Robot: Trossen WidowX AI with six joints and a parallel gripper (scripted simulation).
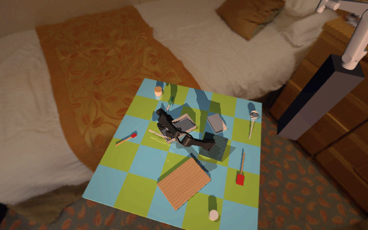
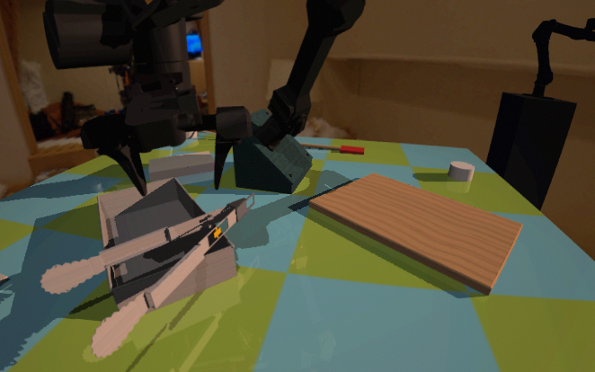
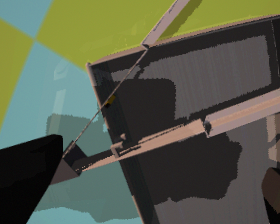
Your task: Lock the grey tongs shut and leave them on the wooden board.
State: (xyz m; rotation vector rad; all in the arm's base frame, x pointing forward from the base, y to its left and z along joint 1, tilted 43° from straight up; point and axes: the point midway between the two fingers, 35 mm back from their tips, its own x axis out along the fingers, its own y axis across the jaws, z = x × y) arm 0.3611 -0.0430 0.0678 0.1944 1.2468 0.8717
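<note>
The grey tongs (image 1: 157,133) (image 2: 177,272) (image 3: 251,111) lie open across the roasting tin (image 1: 194,128) (image 2: 218,268) (image 3: 221,65). Their two arms spread to scalloped tips beyond the tin's near side in the exterior view. The hinge end sticks out past the tin's right side there, with a small orange piece beside it. The wooden board (image 1: 184,183) (image 2: 415,226) lies flat, apart from the tin, with nothing on it. My gripper (image 2: 180,190) (image 3: 165,163) is open and empty above the tin, near the hinge end. In the top view my arm hides the fingertips and part of the tongs.
A grey block (image 1: 217,123) (image 2: 182,167) is beside the tin. My arm stands on a dark green wedge (image 1: 220,150) (image 2: 262,168). A white cylinder (image 1: 213,215) (image 2: 460,171) and a red spatula (image 1: 240,179) (image 2: 351,150) lie beyond the board. A jar (image 1: 158,91) stands in a far corner.
</note>
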